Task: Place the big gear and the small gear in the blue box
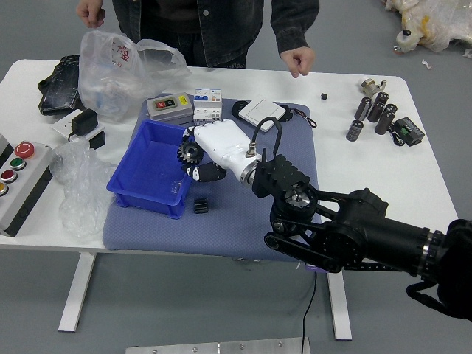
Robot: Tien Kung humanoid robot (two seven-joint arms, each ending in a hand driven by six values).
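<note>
Big black toothed gear (pixel 190 153) sits in the white-and-black right robot hand (pixel 221 144), its round toothed face turned towards the camera, at the hand's 10 o'clock end. The dark fingers close around it, one above and one below. It appears over the 2 o'clock side of the blue plastic open-topped box (pixel 147 202); whether it clears the rim or touches it, I cannot tell.

The box's long axis runs roughly from 1 to 7 o'clock, so its open middle lies at about 8 o'clock from the hand — a short shift that way should bring the gear fully inside before release. Letting go here could drop it on the wall.

The small black gear (pixel 200 206) lies on the blue-grey mat (pixel 251 228), outside the box, just beside its 5 o'clock corner and at 7 o'clock from the hand. It looks square from here — perhaps on edge — and is probably the next pick, with the right arm nearer. The left arm is out of view.

The person's hands (pixel 298 60) are at 11 and 1 o'clock, away from both gears.
</note>
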